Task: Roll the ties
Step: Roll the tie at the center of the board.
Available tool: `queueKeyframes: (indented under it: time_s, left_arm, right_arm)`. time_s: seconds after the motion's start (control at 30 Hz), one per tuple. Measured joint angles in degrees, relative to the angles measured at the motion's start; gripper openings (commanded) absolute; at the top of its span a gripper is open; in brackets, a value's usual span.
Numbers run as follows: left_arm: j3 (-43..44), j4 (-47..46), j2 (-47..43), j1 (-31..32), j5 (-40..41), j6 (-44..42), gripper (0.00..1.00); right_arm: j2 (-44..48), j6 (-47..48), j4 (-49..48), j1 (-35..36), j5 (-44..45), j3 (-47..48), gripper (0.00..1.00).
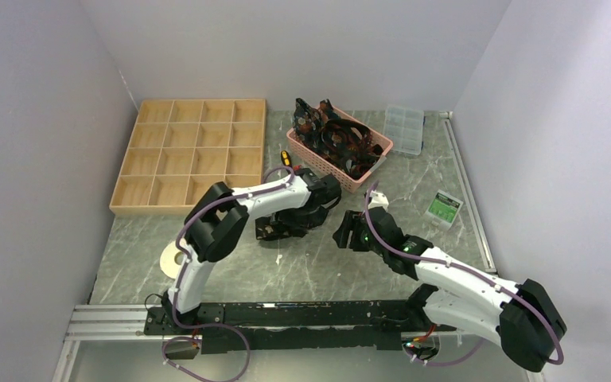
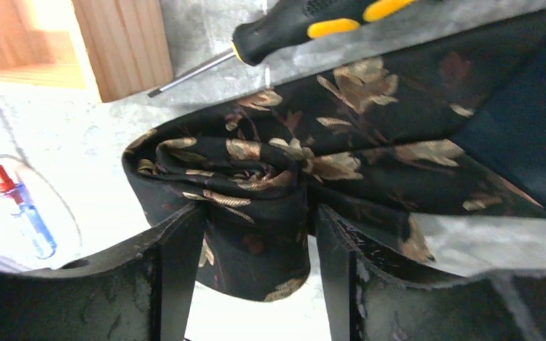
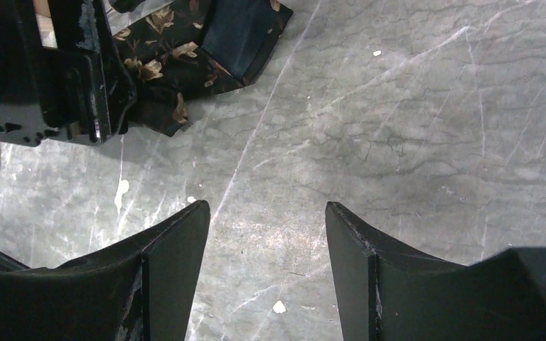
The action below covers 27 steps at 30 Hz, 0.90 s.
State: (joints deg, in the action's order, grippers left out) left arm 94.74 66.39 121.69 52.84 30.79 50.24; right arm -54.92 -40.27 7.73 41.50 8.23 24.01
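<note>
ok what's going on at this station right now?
Two arms are rolling neckties. The left gripper straddles a black, gold-patterned tie on the table. One end is wound into a small roll between its open jaws, and the rest lies flat, unrolled. The right gripper hovers open over the table beside it, holding nothing. Other ties sit heaped in the pink basket behind.

No text can be read anywhere; print on the green card (image 1: 445,207) is too small to be deciphered.
</note>
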Motion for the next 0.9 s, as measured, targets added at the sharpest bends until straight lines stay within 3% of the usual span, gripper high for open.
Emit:
queueKeyframes:
  time_s: [0.33,0.53,0.7,0.9]
  left_arm:
    - [-4.6,-5.1,-10.1,0.3,-4.1,0.1,0.70]
    - [-13.7,-9.7,-24.2,0.3,-3.8,1.0,0.66]
    - [-32.6,-20.0,-45.2,0.3,-3.6,2.3,0.64]
    - [-58.8,-36.2,-68.3,-0.9,-5.9,4.4,0.78]
  right_arm:
    - [-0.1,1.2,0.0,-0.1,-1.3,0.1,0.68]
    - [-4.7,3.3,-0.2,-0.1,-5.7,4.1,0.68]
    - [-11.9,4.1,-1.8,0.5,-10.3,10.3,0.67]
    - [-23.6,4.1,-3.7,3.9,-13.2,21.1,0.65]
